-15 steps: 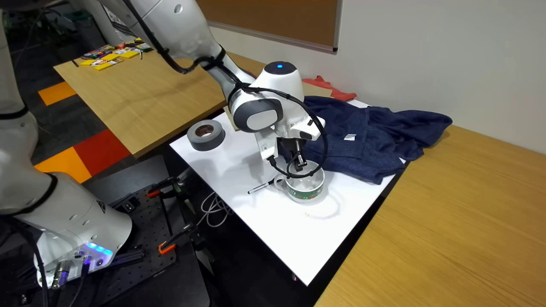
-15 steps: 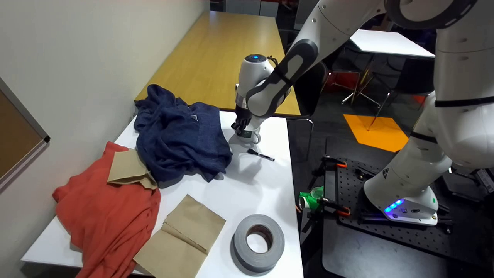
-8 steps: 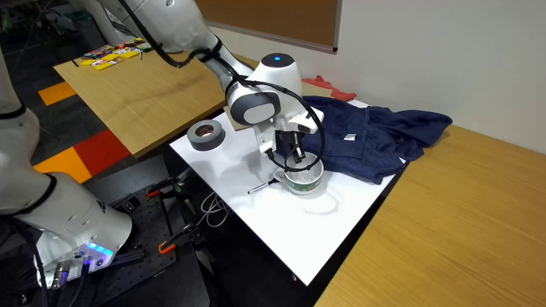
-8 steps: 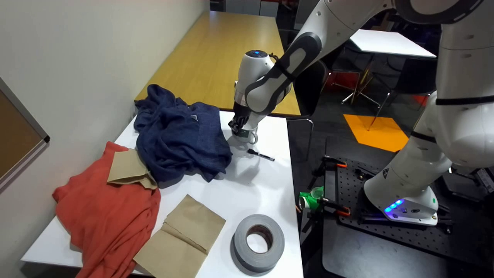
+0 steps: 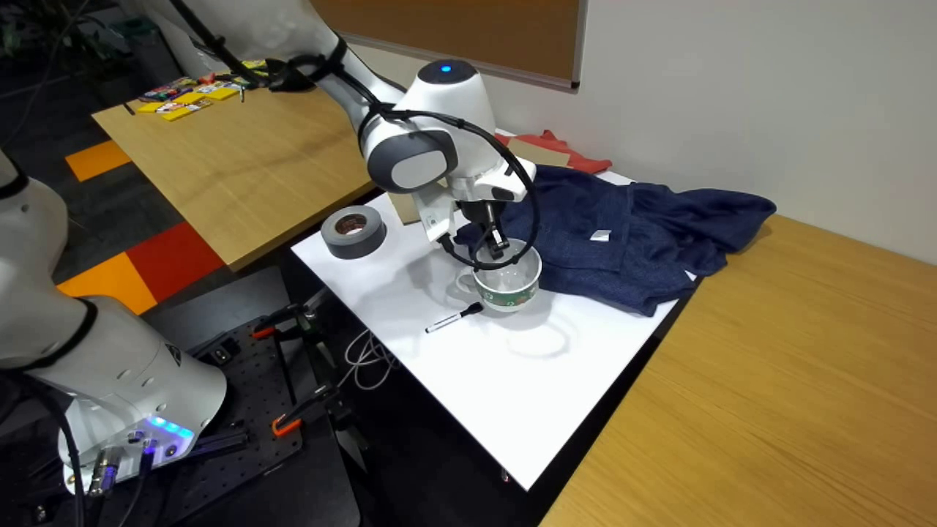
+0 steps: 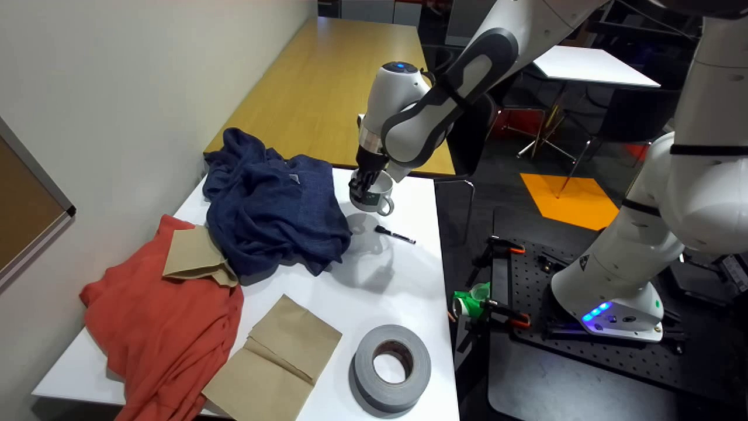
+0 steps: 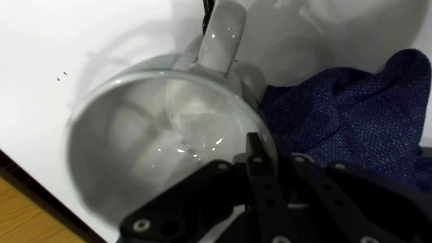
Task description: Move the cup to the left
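Fingers [image 7: 261, 182] clamped on the cup wall, 1 inside, 1 outside. Cup [image 5: 510, 285] has come up over the last 1 s: looks off the surface [image 5: 505, 410] now, held above it, marker [image 5: 454, 319] below no longer partly covered. So grasp and lift done, I'd judge; leftward carry barely begun at most. Wrist view shows the rim pinch and inside; both exterior views show the cup's green print, hidden there. Navy cloth [image 5: 615, 245] just beside; tape roll [image 6: 366, 369] well apart, missing from wrist view.

FREE: white table [image 6: 409, 301] between marker [image 6: 395, 235] and tape [image 6: 390, 393] | OBSTACLE: navy cloth [image 6: 277, 216] near cup [image 5: 512, 279] | claw [image 7: 276, 157] clearance: unclear
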`<action>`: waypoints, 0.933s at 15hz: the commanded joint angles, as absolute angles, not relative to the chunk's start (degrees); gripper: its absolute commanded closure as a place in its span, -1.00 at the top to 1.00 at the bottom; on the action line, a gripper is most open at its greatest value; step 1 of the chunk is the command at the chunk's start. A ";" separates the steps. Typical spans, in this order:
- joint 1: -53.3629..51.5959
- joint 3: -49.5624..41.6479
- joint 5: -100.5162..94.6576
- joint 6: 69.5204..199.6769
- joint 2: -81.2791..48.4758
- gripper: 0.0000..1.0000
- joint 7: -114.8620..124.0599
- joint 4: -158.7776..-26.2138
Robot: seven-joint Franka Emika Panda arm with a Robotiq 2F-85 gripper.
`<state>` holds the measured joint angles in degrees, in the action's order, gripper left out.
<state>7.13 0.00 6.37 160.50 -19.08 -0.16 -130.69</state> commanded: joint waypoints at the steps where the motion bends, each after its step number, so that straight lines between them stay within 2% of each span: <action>1: 7.96 3.38 9.52 159.96 -12.38 -0.95 -5.85 -136.04; 14: 5.80 12.49 13.97 153.31 -12.26 -0.95 -23.78 -137.59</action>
<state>6.14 11.27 12.45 155.67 -14.71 -19.77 -137.20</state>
